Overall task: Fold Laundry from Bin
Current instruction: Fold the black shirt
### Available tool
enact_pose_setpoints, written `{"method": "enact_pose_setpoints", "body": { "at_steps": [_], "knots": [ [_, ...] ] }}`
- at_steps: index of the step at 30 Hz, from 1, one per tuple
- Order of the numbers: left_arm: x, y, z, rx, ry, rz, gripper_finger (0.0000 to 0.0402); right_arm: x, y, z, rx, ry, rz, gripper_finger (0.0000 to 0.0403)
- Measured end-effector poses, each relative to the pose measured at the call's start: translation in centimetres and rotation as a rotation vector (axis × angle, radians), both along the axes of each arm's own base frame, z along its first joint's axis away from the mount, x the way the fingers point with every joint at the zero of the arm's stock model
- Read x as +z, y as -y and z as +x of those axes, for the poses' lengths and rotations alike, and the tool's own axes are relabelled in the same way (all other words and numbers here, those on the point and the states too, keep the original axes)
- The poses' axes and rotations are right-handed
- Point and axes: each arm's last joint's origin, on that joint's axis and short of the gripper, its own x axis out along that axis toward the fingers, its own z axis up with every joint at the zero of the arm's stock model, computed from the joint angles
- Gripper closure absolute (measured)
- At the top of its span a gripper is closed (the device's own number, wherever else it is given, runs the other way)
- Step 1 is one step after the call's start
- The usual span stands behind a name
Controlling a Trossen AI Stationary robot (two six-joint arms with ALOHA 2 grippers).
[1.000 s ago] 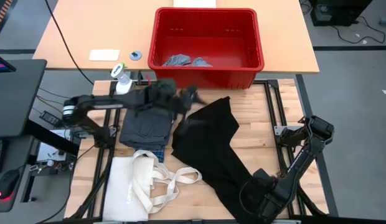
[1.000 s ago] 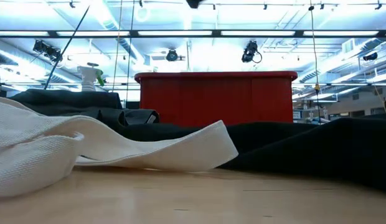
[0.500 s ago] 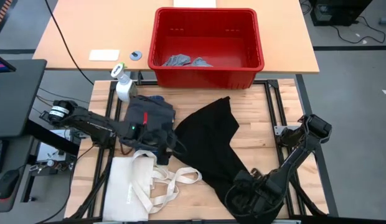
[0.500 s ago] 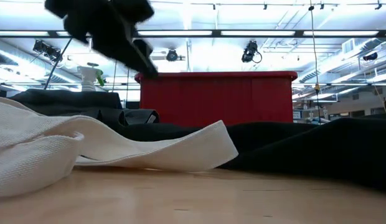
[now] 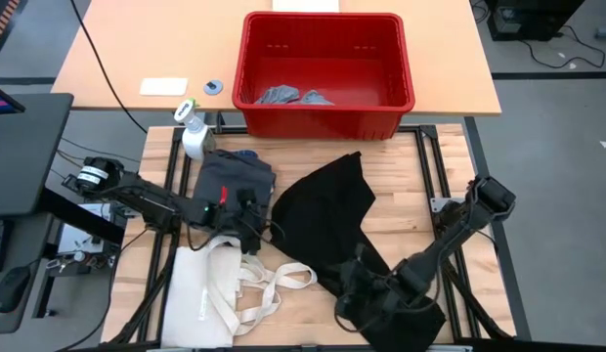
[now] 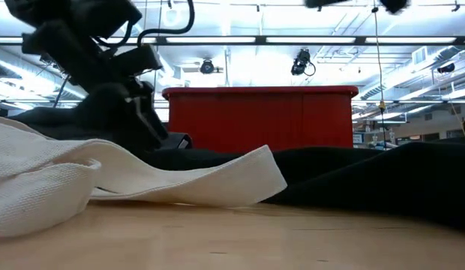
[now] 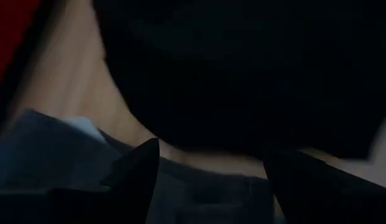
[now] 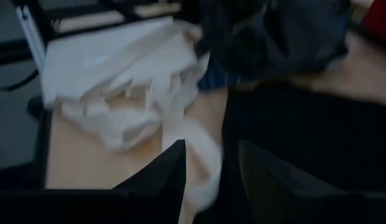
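Observation:
The red bin (image 5: 323,122) stands beyond the table's far edge with light grey pieces (image 5: 283,96) lying in it. A folded dark grey piece (image 5: 230,181) lies on a blue plaid shirt (image 8: 215,81) at the table's left. The large black piece (image 5: 327,210) is spread flat across the middle. My left gripper (image 5: 256,227) stands open and low at the dark grey piece's near right corner, beside the black piece (image 7: 243,68). Over the near end of the black piece my right gripper (image 5: 354,288) is open, pointing toward the cream tote (image 8: 112,81). My left gripper's open fingers (image 7: 146,165) come slanting down at the near edge of the folded pile. Whether they touch the cloth, I cannot tell. My right gripper touches nothing that shows.
The cream tote bag (image 5: 210,288) lies flat at the near left, its handles (image 5: 279,284) reaching toward the black piece. A white spray bottle (image 5: 193,132) stands at the far left corner. Bare wood shows at the table's right (image 5: 430,176).
My left gripper has come from near the bin toward the table's near edge and down to the folded pile's near corner, tipping from pointing down to a slant. My right gripper has gone toward the table's left over the black piece's near end and turned about.

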Motion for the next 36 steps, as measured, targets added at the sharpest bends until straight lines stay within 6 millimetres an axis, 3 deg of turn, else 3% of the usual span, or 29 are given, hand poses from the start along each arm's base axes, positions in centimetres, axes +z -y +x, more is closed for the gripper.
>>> {"method": "enact_pose_setpoints", "body": {
  "at_steps": [6,10,15,18,30,36],
  "knots": [
    [-0.2,-0.8,0.4,-0.016,0.026,0.003,0.0116,0.8,1.6,1.9,-0.038,0.068,-0.090,0.0247],
    [0.1,-0.1,0.4,-0.088,-0.006,0.050,0.0116,-0.2,1.5,2.3,-0.055,0.055,-0.123,0.0247],
    [2.7,1.3,1.7,-0.143,-0.045,0.104,0.0116,-0.5,1.1,2.4,-0.046,0.064,-0.082,0.0247],
    [3.0,1.3,2.5,-0.154,-0.124,0.129,0.0116,-0.6,0.7,2.2,-0.049,0.071,-0.090,0.0247],
    [-1.4,-0.6,5.5,-0.146,-0.400,0.149,0.0120,-0.8,0.4,2.0,-0.036,0.065,-0.103,0.0247],
    [-2.3,-0.8,5.7,-0.140,-0.431,0.169,0.0187,-0.8,0.4,2.0,-0.034,0.062,-0.107,0.0247]
  ]
}}
